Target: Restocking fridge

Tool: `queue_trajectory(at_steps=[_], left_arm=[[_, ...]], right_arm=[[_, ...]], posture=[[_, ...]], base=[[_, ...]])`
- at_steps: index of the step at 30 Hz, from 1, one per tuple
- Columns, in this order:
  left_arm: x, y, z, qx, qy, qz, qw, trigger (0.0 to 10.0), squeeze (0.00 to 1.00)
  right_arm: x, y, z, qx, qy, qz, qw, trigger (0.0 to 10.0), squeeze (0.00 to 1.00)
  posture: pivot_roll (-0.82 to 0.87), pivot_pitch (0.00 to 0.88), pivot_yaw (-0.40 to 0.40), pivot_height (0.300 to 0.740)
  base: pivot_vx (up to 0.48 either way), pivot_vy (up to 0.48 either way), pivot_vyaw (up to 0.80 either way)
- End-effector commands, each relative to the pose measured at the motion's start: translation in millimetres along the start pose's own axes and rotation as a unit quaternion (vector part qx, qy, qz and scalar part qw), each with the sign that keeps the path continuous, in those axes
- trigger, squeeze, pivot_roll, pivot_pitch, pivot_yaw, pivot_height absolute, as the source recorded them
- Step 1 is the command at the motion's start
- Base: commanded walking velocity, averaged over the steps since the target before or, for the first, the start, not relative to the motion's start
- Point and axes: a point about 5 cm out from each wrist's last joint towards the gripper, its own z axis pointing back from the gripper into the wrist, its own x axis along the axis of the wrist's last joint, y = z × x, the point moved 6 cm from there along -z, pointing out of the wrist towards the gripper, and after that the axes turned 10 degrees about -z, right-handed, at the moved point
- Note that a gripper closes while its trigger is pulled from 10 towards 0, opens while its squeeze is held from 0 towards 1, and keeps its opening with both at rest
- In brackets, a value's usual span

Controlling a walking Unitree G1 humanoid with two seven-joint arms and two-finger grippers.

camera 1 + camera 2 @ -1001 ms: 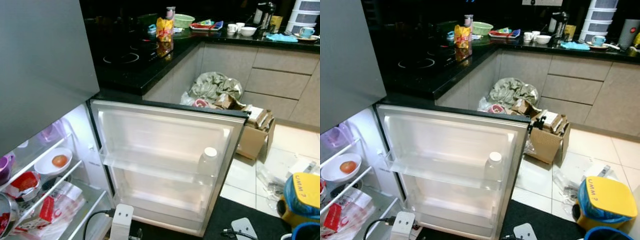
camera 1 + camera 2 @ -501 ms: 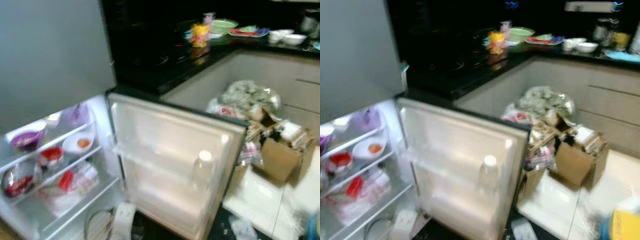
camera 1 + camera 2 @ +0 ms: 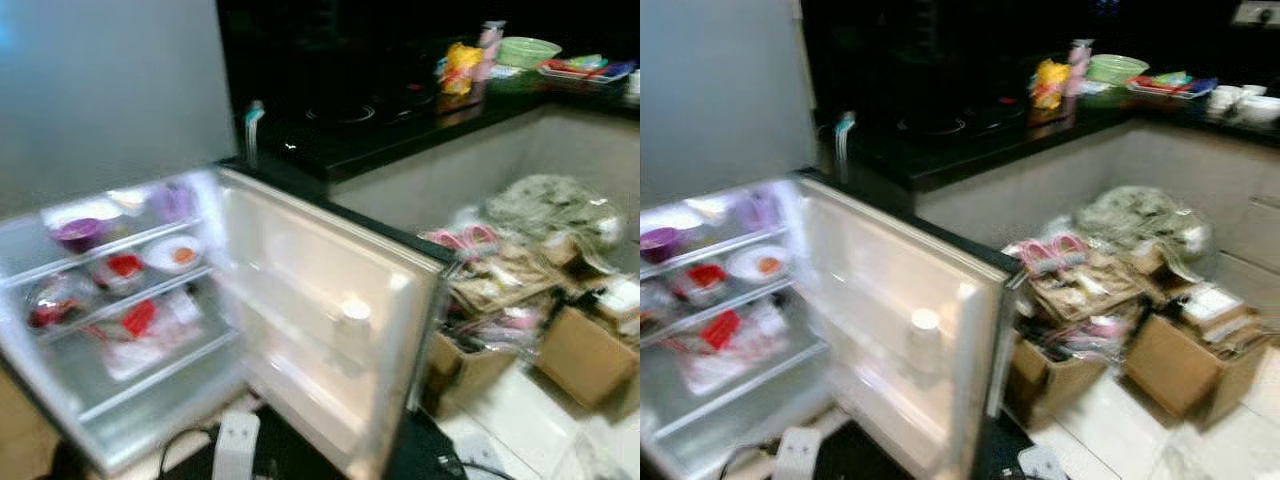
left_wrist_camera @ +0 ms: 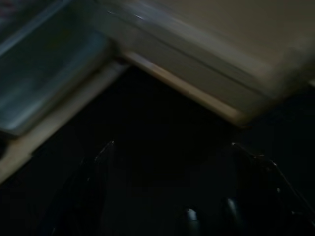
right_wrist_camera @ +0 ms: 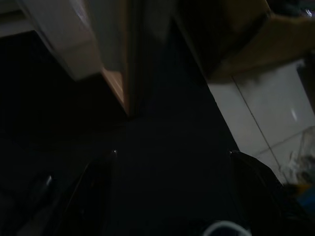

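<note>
The small fridge [image 3: 60, 395] stands open, and its lit shelves hold a purple bowl [image 3: 78, 232], a white bowl [image 3: 175, 255] with something orange in it, a dish of red food [image 3: 122, 268] and a red carton [image 3: 140, 318]. Its white door [image 3: 290, 280] swings out toward me. A clear bottle with a white cap [image 3: 352, 325] stands in the door shelf. My left gripper [image 4: 172, 143] hangs low over the dark floor mat by the fridge's base, open and holding nothing. My right gripper [image 5: 172, 152] hangs open over the mat near the door's lower corner.
A black counter with a hob [image 3: 370, 115] runs behind the fridge and carries a yellow bag [image 3: 460, 65] and a green bowl [image 3: 527, 50]. Cardboard boxes [image 3: 590, 355] and stuffed bags [image 3: 555, 205] crowd the tiled floor to the right. A white part of my own arm shows in front.
The whole picture has swung left with some blur, so the camera turned. More of the fridge's inside shows and the boxes sit further right. Nothing itself has moved.
</note>
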Motion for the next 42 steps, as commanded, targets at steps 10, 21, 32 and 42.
queue_trajectory(at_steps=[10, 21, 32, 42], left_arm=[[-7.7, 0.8, 2.3, 0.003, 0.009, 0.007, 1.0, 10.0, 0.0], [-4.8, 1.8, 1.4, 0.002, 0.006, -0.006, 1.0, 10.0, 0.0], [-4.6, 6.5, 1.6, 0.015, 0.005, 0.018, 1.0, 10.0, 0.0], [-6.7, 5.7, 2.3, 0.013, 0.007, 0.017, 1.0, 10.0, 0.0]], right_arm=[[-2.8, 6.5, -0.2, 0.011, 0.0, -0.015, 1.0, 10.0, 0.0], [3.0, 8.5, -1.2, 0.017, -0.007, -0.017, 1.0, 10.0, 0.0], [6.9, 10.2, -1.9, 0.022, -0.012, -0.019, 0.999, 10.0, 0.0], [11.5, 13.5, -2.6, 0.033, -0.018, -0.025, 0.999, 10.0, 0.0]], posture=[[-0.06, 0.11, 0.001, 0.74], [-0.06, 0.111, 0.002, 0.74], [-0.06, 0.115, 0.002, 0.74], [-0.06, 0.116, -0.002, 0.74]], base=[[0.0, 0.0, 0.0], [0.0, -0.131, 0.0], [0.0, -0.201, 0.0], [0.0, 0.0, 0.0]])
